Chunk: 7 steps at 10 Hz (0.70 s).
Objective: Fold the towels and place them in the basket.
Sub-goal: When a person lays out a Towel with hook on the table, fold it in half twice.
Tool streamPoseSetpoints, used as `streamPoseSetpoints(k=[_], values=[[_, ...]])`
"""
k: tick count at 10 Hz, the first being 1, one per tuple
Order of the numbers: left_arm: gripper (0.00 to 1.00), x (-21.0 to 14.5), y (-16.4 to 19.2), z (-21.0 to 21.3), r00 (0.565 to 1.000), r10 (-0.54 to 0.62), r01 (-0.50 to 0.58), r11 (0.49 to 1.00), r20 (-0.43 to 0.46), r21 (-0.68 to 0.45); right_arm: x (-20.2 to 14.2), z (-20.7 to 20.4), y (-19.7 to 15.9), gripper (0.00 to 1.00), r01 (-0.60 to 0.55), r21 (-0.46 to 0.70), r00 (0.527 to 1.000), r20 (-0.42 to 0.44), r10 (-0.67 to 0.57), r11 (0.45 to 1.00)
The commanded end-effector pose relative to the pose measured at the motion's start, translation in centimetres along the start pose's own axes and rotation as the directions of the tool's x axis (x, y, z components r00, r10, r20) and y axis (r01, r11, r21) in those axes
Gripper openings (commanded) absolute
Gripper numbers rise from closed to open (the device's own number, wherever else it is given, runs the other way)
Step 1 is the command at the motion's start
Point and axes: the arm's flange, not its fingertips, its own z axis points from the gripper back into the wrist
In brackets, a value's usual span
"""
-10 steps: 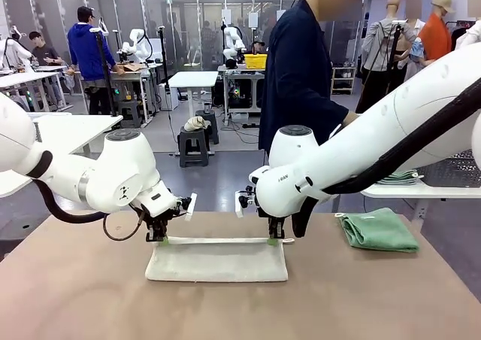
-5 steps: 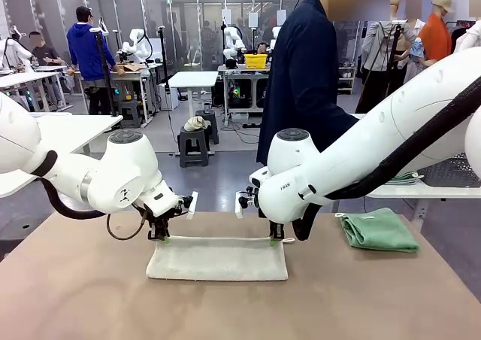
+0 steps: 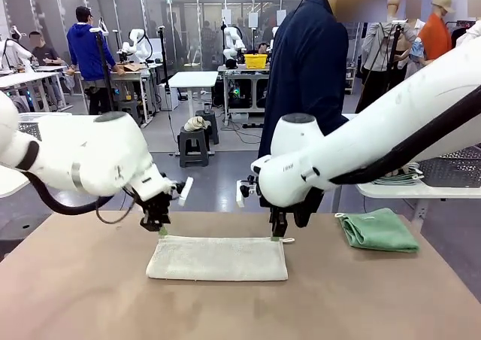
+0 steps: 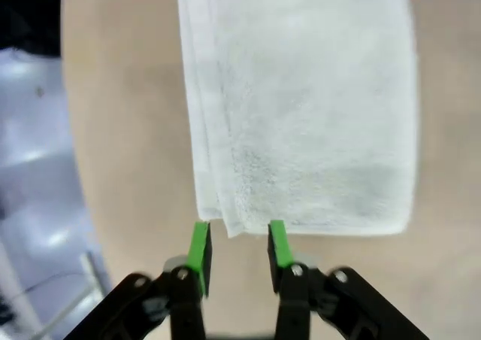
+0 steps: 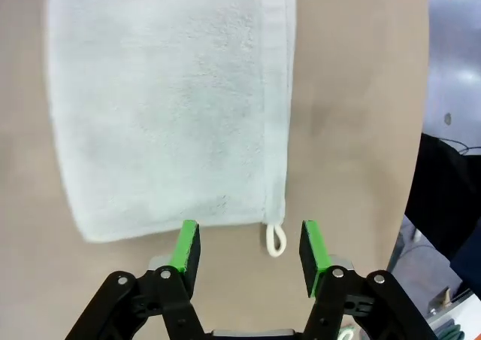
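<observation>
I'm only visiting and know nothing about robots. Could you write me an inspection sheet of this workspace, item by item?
Surface: brown table, flat.
Job's things: cream towel folded flat in the middle, its small loop at the far right corner; green towel loosely folded at the right; dark mesh basket on the side table beyond.
Clutter: nothing seen.
Grippers: left gripper open at the cream towel's far left corner; right gripper open, the loop seen between its fingers.
Cables: black hose along the right arm; black cable looping under the left arm.
Surroundings: person in a dark top at the far side; other work tables behind.
</observation>
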Motion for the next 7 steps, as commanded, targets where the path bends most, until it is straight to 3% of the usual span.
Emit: streamPoseSetpoints(k=[1, 4, 5, 6, 7], values=[[0.41, -3.2, -0.9, 8.2, 0.994, 0.064, -0.054, 0.993, 0.093, -0.108, -1.8, 7.0, 0.9, 0.67, 0.015, 0.112, 0.999, 0.041, -0.020, 0.994], [0.41, -6.8, -4.2, 15.5, 0.965, 0.162, -0.140, 0.983, 0.205, -0.117, -3.4, 15.7, 3.9, 0.67, 0.174, 0.183, 0.978, 0.080, -0.191, 0.968], [0.41, -8.1, -5.7, 17.1, 0.951, 0.186, -0.162, 0.980, 0.246, -0.116, -3.9, 18.0, 5.0, 0.67, 0.285, 0.298, 0.935, 0.123, -0.333, 0.911], [0.41, -9.6, -7.4, 18.5, 0.936, 0.229, -0.210, 0.973, 0.266, -0.099, -4.3, 19.7, 5.5, 0.67, 0.499, 0.396, 0.794, 0.147, -0.589, 0.771], [0.41, -10.9, -8.8, 19.1, 0.922, 0.241, -0.230, 0.970, 0.302, -0.072, -5.1, 20.8, 5.9, 0.67, 0.610, 0.452, 0.686, 0.111, -0.719, 0.651]])
